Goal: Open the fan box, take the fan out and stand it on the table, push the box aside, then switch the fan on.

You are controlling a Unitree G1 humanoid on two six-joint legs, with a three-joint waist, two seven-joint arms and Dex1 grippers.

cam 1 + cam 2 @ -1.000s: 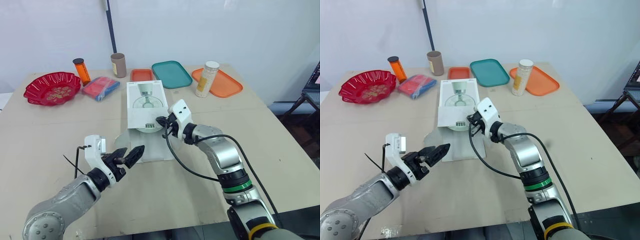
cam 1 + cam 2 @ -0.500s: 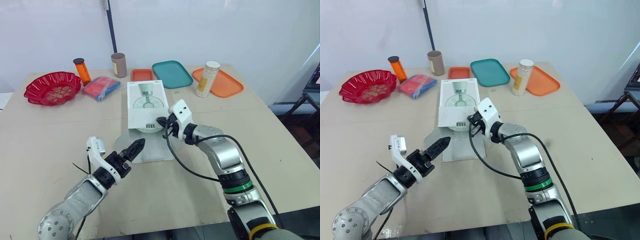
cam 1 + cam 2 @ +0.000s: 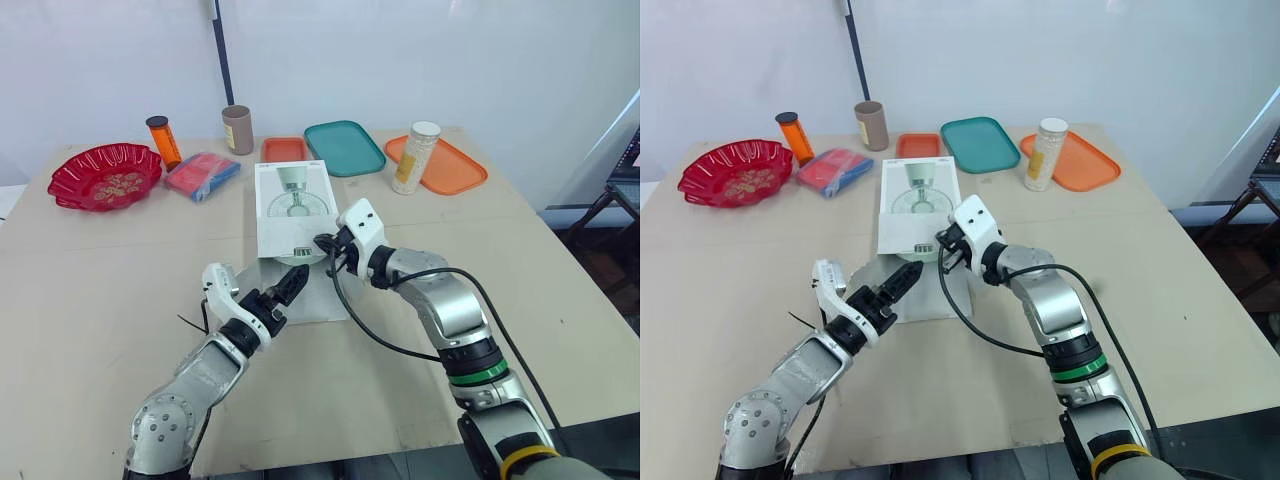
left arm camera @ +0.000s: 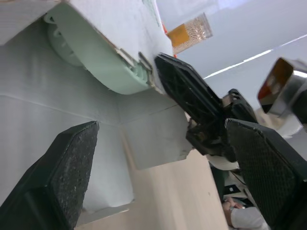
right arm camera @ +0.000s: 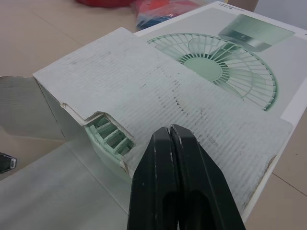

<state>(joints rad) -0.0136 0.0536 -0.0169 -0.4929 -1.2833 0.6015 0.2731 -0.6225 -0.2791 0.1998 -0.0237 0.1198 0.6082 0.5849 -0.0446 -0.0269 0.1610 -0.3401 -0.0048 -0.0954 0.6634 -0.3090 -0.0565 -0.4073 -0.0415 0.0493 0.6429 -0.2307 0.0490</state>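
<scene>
From the head, the box [image 3: 292,205] lies flat in the middle of the table [image 3: 100,260], its printed top up and its open end facing the robot, with a flap [image 3: 312,300] spread on the table in front of it. The green fan [image 3: 296,259] is inside the box, and only its rim peeks out at the mouth. The right gripper [image 3: 322,243] sits at the mouth's right corner, against the box edge and just beside the fan. The left gripper [image 3: 293,283] hovers over the flap, pointing at the mouth, close to the fan but apart from it. A red bowl [image 3: 105,175], a cup [image 3: 237,130], trays and a jar [image 3: 415,157] stand behind and to the sides of the box. In the left wrist view, the left fingers [image 4: 72,167] are spread wide with nothing between them. Beyond them the fan's curved rim shows under the box's top panel, and the right gripper's black tip meets the box edge at the fan's end. In the right wrist view, the right fingers [image 5: 168,182] are pressed together with nothing visible between them. They lie over the top panel near its torn front edge, and the fan's grille shows in the opening just below and to one side of the tips.
</scene>
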